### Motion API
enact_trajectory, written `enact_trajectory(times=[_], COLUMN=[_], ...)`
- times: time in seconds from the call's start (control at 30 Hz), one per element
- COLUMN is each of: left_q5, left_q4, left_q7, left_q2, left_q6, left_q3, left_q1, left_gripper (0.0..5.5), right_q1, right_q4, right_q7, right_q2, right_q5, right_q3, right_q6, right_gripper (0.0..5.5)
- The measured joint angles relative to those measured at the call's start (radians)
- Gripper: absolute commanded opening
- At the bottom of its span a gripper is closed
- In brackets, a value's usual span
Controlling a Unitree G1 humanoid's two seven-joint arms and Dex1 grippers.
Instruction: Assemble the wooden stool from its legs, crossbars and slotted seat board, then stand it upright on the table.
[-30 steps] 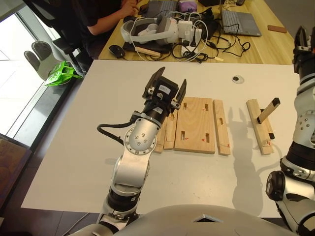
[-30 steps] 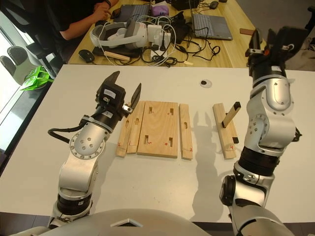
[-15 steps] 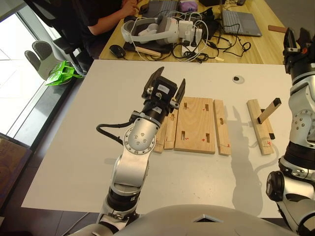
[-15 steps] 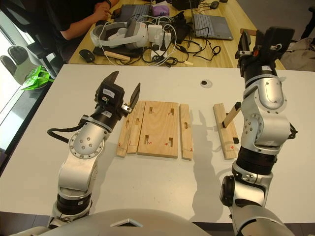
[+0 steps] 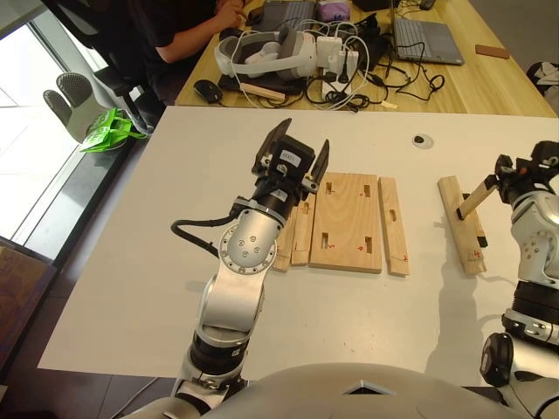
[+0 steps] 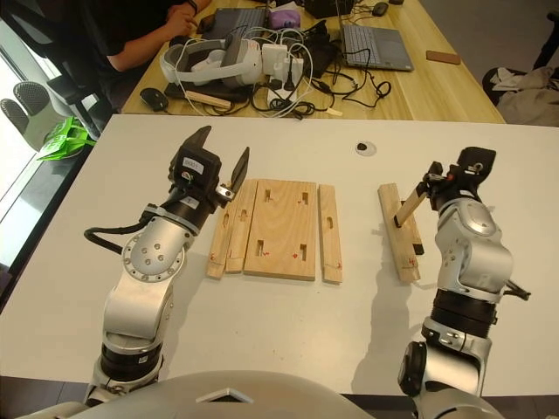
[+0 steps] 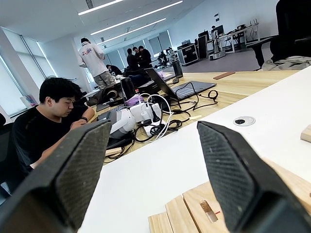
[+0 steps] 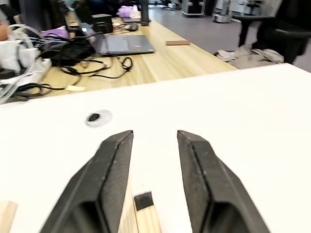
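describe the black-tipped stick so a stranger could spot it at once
On the white table, look past the seat board to the robot's right, where one wooden bar lies apart. The stick rises tilted from it: the only piece not lying flat, black at its top.

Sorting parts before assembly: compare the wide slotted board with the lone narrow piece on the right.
The seat board is wide with four slots; the narrow piece is a slim strip. Strips flank the seat board; the narrow piece lies apart. A tilted dark-tipped stick rises from the narrow piece; none from the seat board. Both are pale wood, flat on the table.
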Motion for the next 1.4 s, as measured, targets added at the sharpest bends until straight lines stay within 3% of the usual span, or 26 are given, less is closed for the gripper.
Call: enact_trajectory(times=[0.27, 0.47, 0.73, 1.0, 1.23, 1.4], left_q5=[0.0, 0.001, 0.004, 0.011, 0.011, 0.012], left_q4=[0.0, 0.0, -0.008, -0.016, -0.015, -0.014], left_q7=[0.001, 0.01, 0.017, 0.031, 0.031, 0.033], left_q2=[-0.001, -0.002, -0.002, -0.007, -0.003, -0.007], left_q6=[-0.001, -0.001, -0.001, 0.0, 0.0, 0.0], left_q3=[0.0, -0.001, -0.002, -0.009, -0.006, -0.007], left_q1=[0.0, 0.002, 0.016, 0.026, 0.027, 0.027], left_gripper=[3.25, 3.25, 3.25, 3.25, 3.25, 3.25], right_q1=[-0.03, -0.115, -0.051, 0.003, -0.003, -0.069], right_q4=[0.009, -0.117, -0.154, -0.048, -0.169, -0.19], right_q7=[0.007, 0.036, -0.107, -0.092, 0.194, 0.166], right_q2=[0.032, 0.079, 0.062, 0.036, -0.004, 0.0], right_q5=[0.036, 0.115, 0.002, 0.054, 0.273, 0.272], right_q3=[-0.011, 0.013, -0.01, -0.051, 0.121, 0.095], right_q6=[-0.062, -0.145, -0.164, 0.089, 0.403, 0.363], right_gripper=[1.64, 1.64, 1.64, 1.64, 1.64, 1.64])
